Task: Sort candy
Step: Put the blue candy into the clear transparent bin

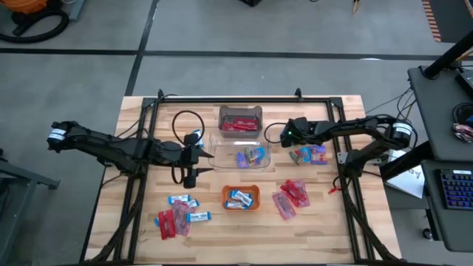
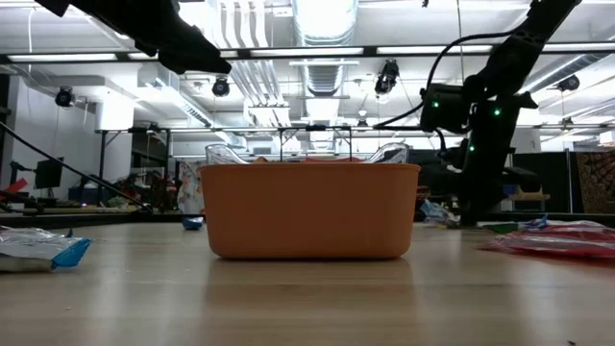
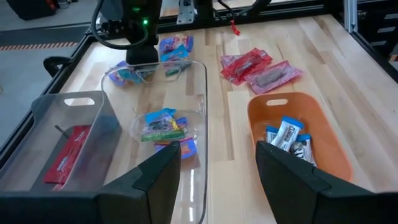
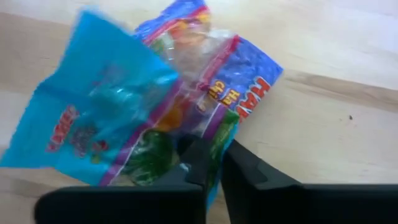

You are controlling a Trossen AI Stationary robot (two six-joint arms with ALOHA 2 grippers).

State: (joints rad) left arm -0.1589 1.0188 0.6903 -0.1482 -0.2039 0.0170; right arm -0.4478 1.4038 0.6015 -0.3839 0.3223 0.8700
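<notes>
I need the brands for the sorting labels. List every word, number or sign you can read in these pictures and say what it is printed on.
"HA": large orange-red letters on the purple wrapper pinched in the right gripper; the word is cut off by a fold.
Small yellow print beside it: too blurred to read.
Red lettering on the light blue wrapper: blurred, unreadable.
Blue-and-white bars in the orange tray: print too small.
Red packets on the table: no legible text.

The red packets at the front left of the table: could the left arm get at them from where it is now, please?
Probably yes. The left gripper hangs open above bare wood, and the red packets lie in the open on its own side, with only small blue-and-white bars beside them. The right gripper is busy far off.
</notes>
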